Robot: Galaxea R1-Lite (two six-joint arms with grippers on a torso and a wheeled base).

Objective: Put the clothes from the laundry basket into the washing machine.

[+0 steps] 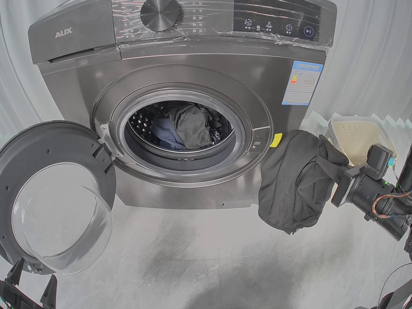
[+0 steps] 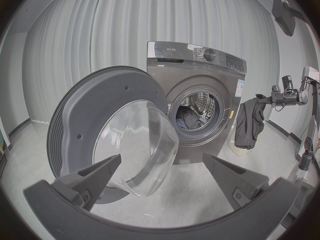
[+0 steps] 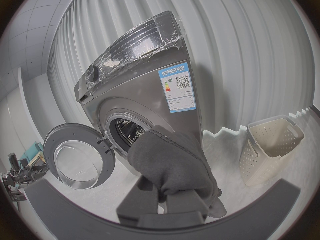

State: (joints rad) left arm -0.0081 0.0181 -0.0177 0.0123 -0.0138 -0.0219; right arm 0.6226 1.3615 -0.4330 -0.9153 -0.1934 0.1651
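Garment (image 1: 292,181) hangs pinched in your right gripper (image 1: 337,170), between laundry basket (image 1: 362,134) and washing machine (image 1: 257,78); its loose folds could catch the drum rim (image 1: 180,162) and slip out.

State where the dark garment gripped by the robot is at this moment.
In the head view the dark garment hangs from the right pincer on the right side, before the lower right corner of the washing machine, with the laundry basket just behind it.
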